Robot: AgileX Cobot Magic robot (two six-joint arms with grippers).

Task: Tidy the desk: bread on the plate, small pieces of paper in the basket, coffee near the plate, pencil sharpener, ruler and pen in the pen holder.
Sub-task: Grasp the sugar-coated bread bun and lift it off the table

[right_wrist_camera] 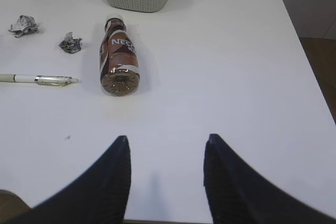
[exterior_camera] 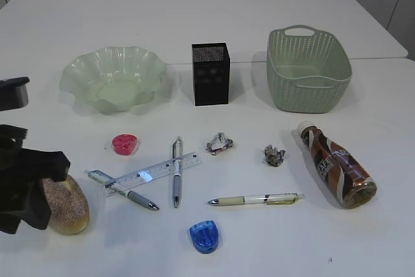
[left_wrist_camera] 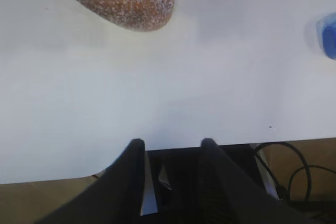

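1. Black and part-way open, the left tool [left_wrist_camera: 170, 153] hangs at the near left edge of the bench [exterior_camera: 259, 251], nothing between its fingers; the bun [exterior_camera: 65, 205] lies just beside it, not gripped.
2. The right tool [right_wrist_camera: 167, 153] stands somewhat wider and is empty too, high over the bare near right corner, well apart from the coffee bottle [right_wrist_camera: 119, 56] lying on its side with its base towards that tool.
3. To my eye the bread step is the one in hand: the left arm is closest to the bun, and nothing has reached its place yet.
4. The next move would call for widening the fingers to span the bun, closing gently so the soft crust is not crushed, then carrying it up and back to the wavy green plate [exterior_camera: 81, 72] at the far left.
5. Further out, the pen holder [exterior_camera: 211, 74] stands upright between the plate and the woven basket [exterior_camera: 310, 72].
6. Two paper balls [exterior_camera: 219, 142] sit mid-bench, apart from each other.
7. The clear ruler [exterior_camera: 155, 172] lies across one pen [exterior_camera: 123, 189], with a second pen [exterior_camera: 176, 172] lying over its right end; a third pen [exterior_camera: 256, 199] lies alone.
8. A pink sharpener [exterior_camera: 125, 143] and a blue sharpener [exterior_camera: 204, 235] are both loose on the bench.
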